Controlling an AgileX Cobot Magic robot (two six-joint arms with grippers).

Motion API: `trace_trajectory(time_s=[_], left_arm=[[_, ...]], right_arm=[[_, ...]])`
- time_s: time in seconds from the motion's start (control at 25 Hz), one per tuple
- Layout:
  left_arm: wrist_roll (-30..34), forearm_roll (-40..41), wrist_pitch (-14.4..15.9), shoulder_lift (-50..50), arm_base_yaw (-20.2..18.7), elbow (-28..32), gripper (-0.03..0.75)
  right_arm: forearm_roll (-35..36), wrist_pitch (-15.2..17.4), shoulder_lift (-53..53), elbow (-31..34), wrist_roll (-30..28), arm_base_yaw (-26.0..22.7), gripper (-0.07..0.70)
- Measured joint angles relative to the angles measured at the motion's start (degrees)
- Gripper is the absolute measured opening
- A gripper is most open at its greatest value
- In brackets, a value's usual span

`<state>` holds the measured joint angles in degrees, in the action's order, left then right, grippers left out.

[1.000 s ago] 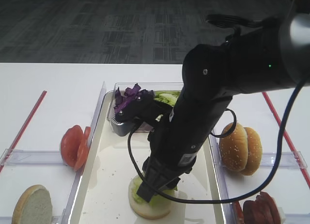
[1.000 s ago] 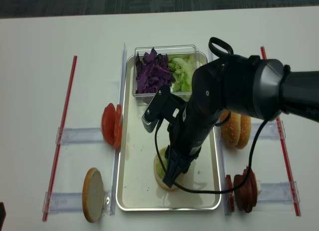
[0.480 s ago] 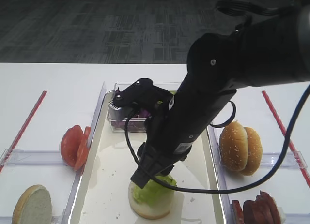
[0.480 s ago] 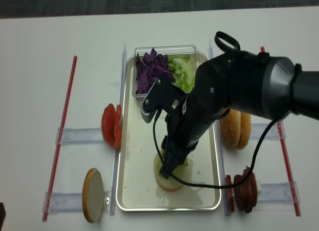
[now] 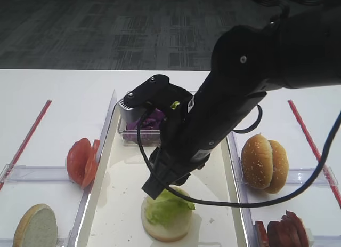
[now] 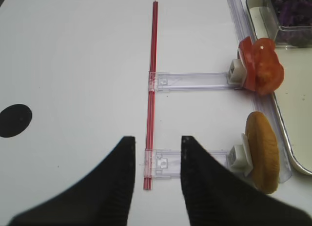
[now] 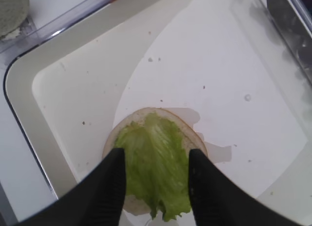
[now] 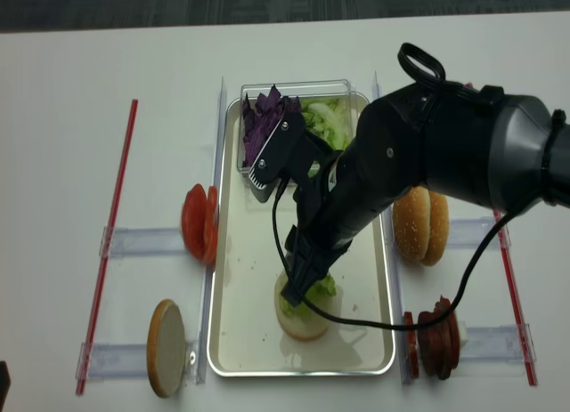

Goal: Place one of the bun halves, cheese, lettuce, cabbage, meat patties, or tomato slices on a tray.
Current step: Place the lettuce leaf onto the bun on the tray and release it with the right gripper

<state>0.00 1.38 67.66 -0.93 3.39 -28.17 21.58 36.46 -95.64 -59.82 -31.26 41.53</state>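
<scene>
Right tool: the right tool (image 7: 156, 179) hangs above the tray with its jaws partly open, holding nothing — the fingers (image 7: 114, 187) frame the lettuce below.
Lettuce: the lettuce (image 7: 155, 173) lies on a bun half (image 5: 166, 221) near the tray's front edge.
Tray: the tray (image 8: 240, 332) sits mid-surface; a clear box (image 8: 294, 127) of cabbage (image 8: 261, 125) stands at its far end.
Left tool: the left tool (image 6: 156, 179) hovers, jaws apart and empty, over the surface's left side — beside a red strip (image 6: 151, 96).
Tomato slices: the tomato slices (image 5: 81, 161) stand just off the tray's left edge.
</scene>
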Motion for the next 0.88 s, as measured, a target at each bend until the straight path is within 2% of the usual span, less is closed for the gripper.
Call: trace_trajectory(time_s=[0.44,0.68,0.88], left_arm=[[0.0,0.0,0.0,0.0,0.0,0.0,0.223],[0.0,0.0,0.0,0.0,0.0,0.0,0.223],[0.0,0.0,0.0,0.0,0.0,0.0,0.223]], right_arm=[[0.0,-0.4,1.2,0.0,0.0,-2.1,0.344],[-0.6,-1.3,1.2,-1.2,0.0,-6.4,0.344],[-0.8,-4.8,1.2,-2.6,0.1,-11.7,0.344]])
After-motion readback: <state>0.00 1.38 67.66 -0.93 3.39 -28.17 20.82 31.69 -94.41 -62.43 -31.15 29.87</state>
